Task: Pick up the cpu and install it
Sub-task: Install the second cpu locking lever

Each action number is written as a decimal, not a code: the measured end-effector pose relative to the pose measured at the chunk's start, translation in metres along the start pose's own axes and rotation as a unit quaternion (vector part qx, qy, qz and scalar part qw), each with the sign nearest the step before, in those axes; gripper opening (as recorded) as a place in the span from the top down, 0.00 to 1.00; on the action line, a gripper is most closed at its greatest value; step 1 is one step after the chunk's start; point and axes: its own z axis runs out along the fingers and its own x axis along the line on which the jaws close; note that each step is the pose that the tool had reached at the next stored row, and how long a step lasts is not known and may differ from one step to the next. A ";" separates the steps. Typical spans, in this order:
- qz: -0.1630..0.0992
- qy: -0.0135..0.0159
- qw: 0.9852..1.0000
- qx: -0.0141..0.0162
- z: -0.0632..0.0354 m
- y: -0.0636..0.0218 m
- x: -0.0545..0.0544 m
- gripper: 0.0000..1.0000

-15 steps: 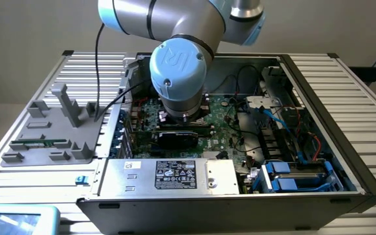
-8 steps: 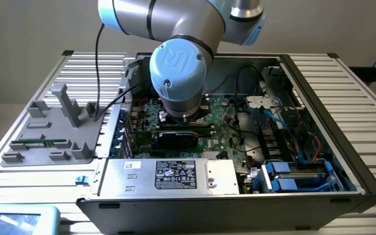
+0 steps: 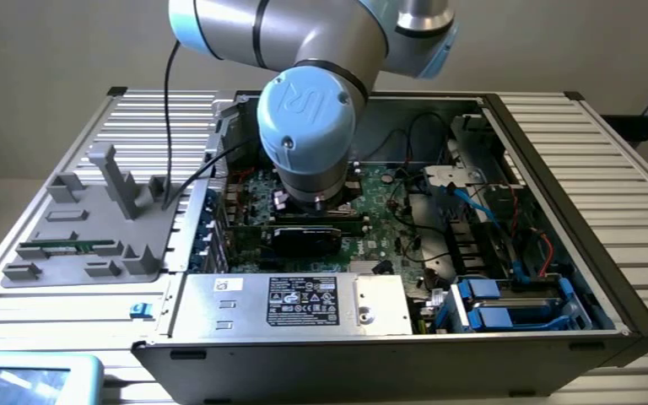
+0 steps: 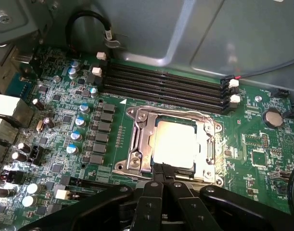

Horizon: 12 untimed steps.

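The cpu point(image 4: 175, 143), a flat square chip with a shiny silver top, lies flat inside the metal-framed socket point(image 4: 136, 144) on the green motherboard point(image 4: 252, 159). My gripper point(image 4: 165, 174) is shut, its two black fingers point(image 4: 154, 192) pressed together. Their tips stand at the cpu's near edge, just over the socket frame, and I see nothing held between them. In the exterior view the arm's blue wrist point(image 3: 307, 126) reaches down into the open computer case point(image 3: 549, 160), over the middle of the board.
Black memory slots point(image 4: 166, 84) run along the far side of the socket, and capacitors point(image 4: 79, 122) stand beside it. A silver power supply point(image 3: 290, 302) fills the left half of the case's front. On the exterior view's left, a grey fixture point(image 3: 88, 219) holds a green memory stick point(image 3: 71, 247).
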 end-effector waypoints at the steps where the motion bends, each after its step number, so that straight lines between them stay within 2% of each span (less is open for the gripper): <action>1: 0.000 0.000 1.000 0.000 0.0002 0.0004 0.000 0.91; 12: 0.001 0.000 1.000 0.000 0.0009 0.0014 0.002 0.91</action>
